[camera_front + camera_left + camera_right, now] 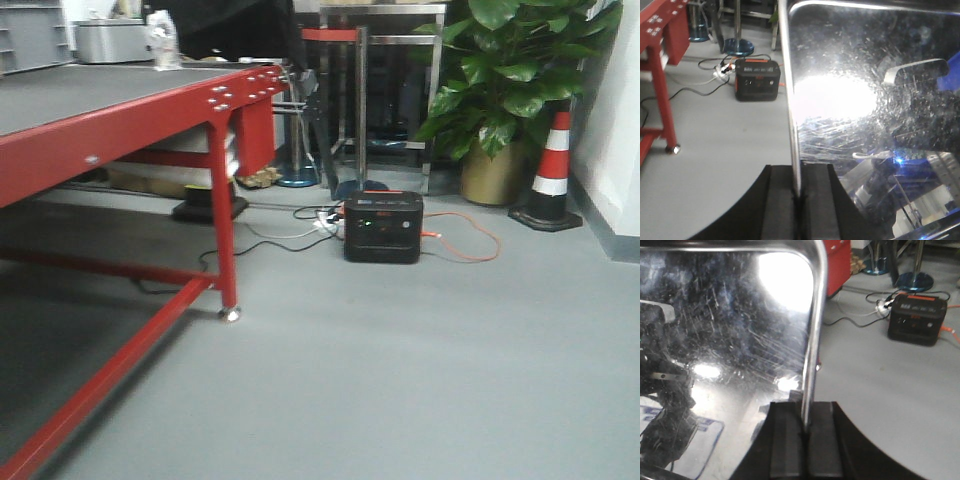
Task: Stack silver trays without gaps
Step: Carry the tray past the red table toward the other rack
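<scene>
Left hand (798, 197) clamps a silver tray (865, 100) by its rim; right hand (806, 432) does likewise.

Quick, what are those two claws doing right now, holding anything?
Left gripper: closed on the rim of a silver tray.
Right gripper: closed on a silver tray rim; same tray or not, cannot tell.

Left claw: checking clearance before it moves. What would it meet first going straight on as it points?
Only the tray rim it grips lies ahead of the left claw; beyond, floor, though depth is unclear.
</scene>
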Motion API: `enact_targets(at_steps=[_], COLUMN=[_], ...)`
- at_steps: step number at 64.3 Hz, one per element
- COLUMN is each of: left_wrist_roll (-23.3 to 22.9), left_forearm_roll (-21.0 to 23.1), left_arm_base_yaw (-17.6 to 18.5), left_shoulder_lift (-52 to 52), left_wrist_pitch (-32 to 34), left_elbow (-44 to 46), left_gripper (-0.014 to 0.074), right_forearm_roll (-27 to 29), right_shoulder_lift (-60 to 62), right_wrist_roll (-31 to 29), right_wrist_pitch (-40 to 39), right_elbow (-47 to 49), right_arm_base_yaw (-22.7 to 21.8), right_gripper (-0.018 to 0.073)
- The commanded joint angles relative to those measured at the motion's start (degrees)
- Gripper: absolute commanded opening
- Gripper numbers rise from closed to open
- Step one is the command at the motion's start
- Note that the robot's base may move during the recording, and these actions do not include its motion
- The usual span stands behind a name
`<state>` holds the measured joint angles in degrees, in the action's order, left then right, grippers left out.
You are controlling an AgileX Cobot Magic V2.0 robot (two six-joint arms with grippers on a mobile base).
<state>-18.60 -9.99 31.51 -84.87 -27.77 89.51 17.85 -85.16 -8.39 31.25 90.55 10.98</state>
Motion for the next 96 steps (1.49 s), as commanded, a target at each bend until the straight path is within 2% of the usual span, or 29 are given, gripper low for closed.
enact_targets(at_steps=[1, 96], left_wrist_roll=[0.36, 0.36], left_forearm_roll=[0.15, 0.15], left_arm_base_yaw=[0.18, -0.47], left_shoulder_lift=[0.72, 0.60], left_wrist_pitch=[2.27, 2.30], left_elbow=[0.56, 0.56], left_gripper=[-0.0020, -0.0020], right_forearm_roll=[-0.57, -0.57], right_shoulder_lift=[0.67, 0.57], right_wrist_roll=[-0.82, -0.82], right_wrist_pitch=[-2.33, -3.05], right_elbow=[0.28, 0.28], right_arm_base_yaw=[0.12, 0.12], right_gripper=[-0.0078, -0.0078])
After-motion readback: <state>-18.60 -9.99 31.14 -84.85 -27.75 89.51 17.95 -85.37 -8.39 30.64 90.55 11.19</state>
